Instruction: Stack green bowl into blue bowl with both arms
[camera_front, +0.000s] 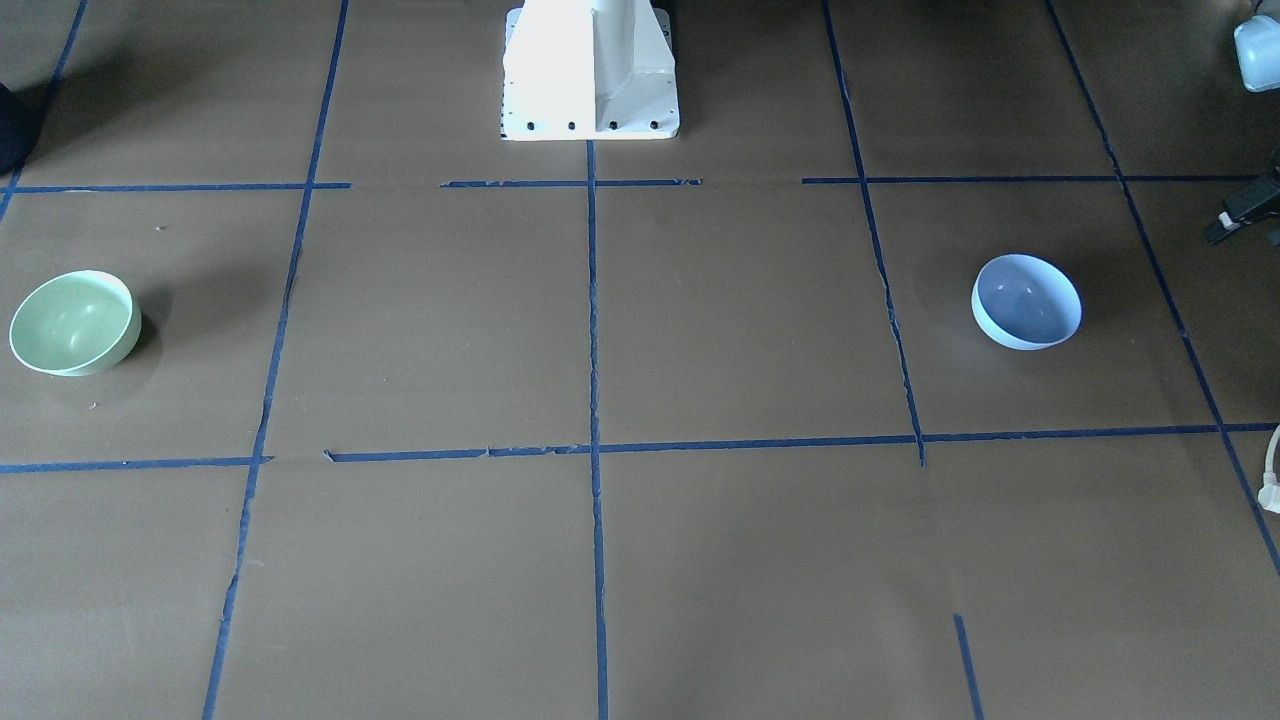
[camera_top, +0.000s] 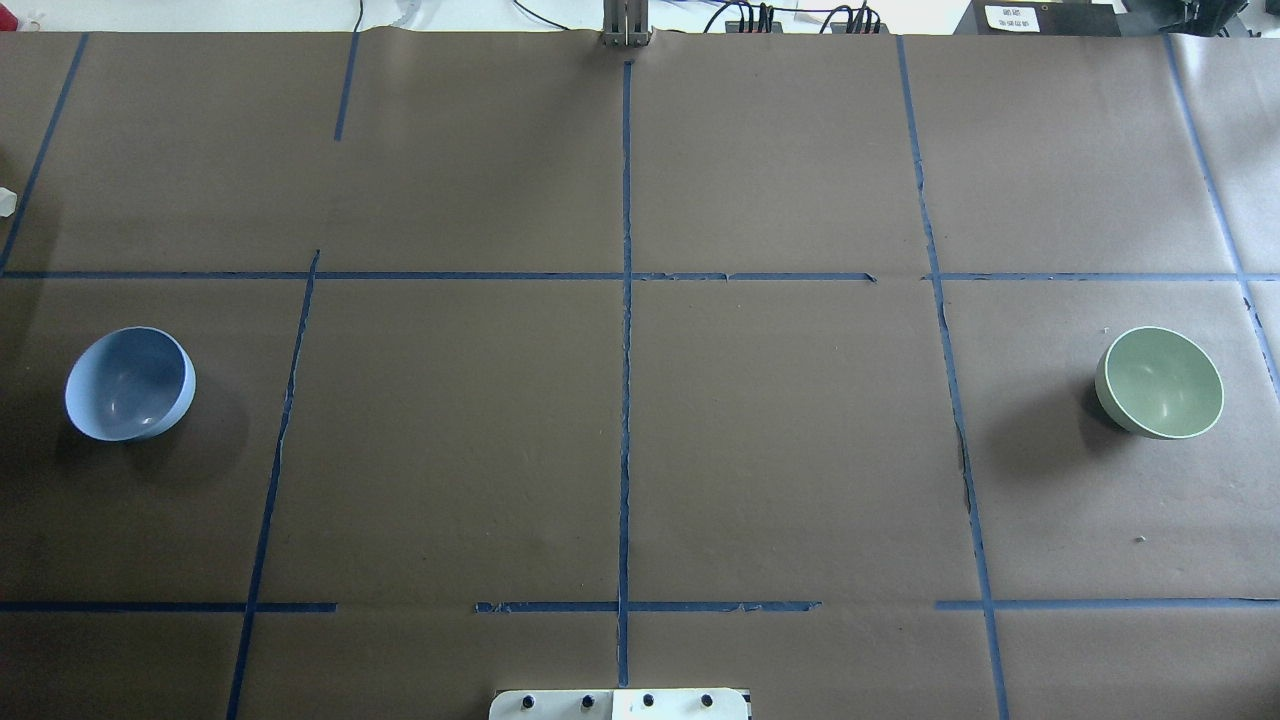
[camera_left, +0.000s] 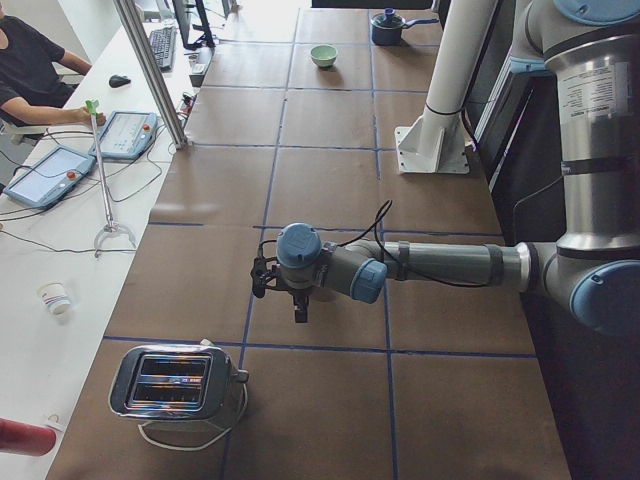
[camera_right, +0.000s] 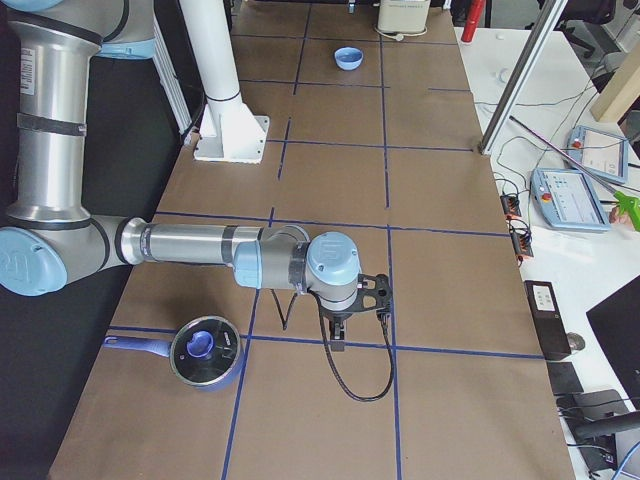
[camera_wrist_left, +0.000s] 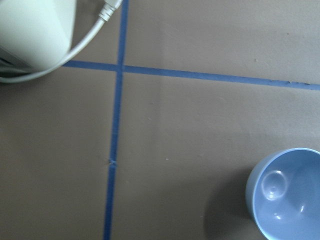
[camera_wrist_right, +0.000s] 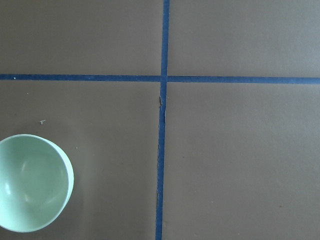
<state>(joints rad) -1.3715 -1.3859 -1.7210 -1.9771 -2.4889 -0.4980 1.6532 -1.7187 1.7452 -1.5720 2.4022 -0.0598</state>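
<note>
A: Which step is this?
B: The start, I judge. At left on the brown paper-covered tabletop (camera_top: 780, 440) sits the small pale-blue round bowl (camera_top: 130, 385), empty. Far right is the small mint-green round bowl (camera_top: 1160, 382), also empty.
A: The tools?
B: The left tool (camera_left: 298, 308) and right tool (camera_right: 338, 338) hover near their bowls; the left is open, but the right, open or closed, I cannot tell. Next, each must reach a rim.

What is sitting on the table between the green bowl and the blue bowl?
Nothing. In the overhead view, the stretch from the blue bowl to the green bowl shows only brown table covering crossed by blue tape lines.
</note>
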